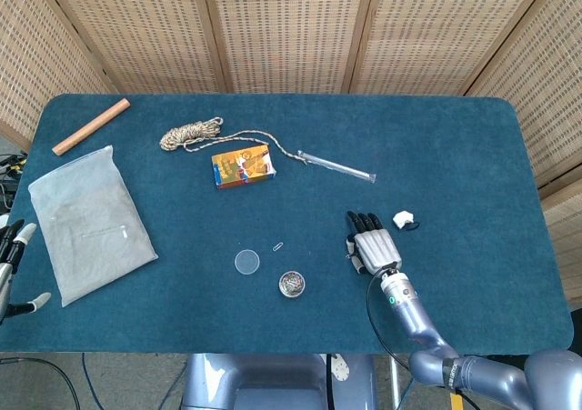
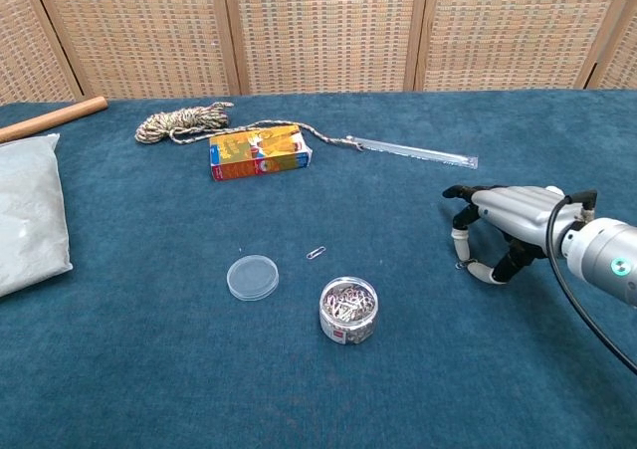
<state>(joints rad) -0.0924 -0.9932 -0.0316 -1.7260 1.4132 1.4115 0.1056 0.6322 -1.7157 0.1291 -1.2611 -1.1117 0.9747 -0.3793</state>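
Note:
My right hand [image 1: 371, 245] [image 2: 506, 224] arches over the blue cloth at the front right, fingertips down and thumb tip meeting the index fingertip. It pinches a paper clip between thumb and fingertip. A small white object [image 1: 404, 218] sits just right of the hand. A round jar of paper clips [image 1: 291, 284] [image 2: 348, 310] stands to the hand's left, with its clear lid [image 1: 246, 262] [image 2: 252, 276] and a loose clip [image 1: 277, 245] [image 2: 317, 253] nearby. My left hand [image 1: 11, 255] shows at the left edge, off the table, fingers spread and empty.
An orange box [image 1: 244, 166] [image 2: 260, 151], a coil of rope [image 1: 191, 134] [image 2: 182, 123] and a clear slim tube [image 1: 336, 165] [image 2: 418, 153] lie toward the back. A wooden dowel [image 1: 90, 126] [image 2: 50, 118] and a grey bag [image 1: 89, 222] [image 2: 25, 215] are at the left.

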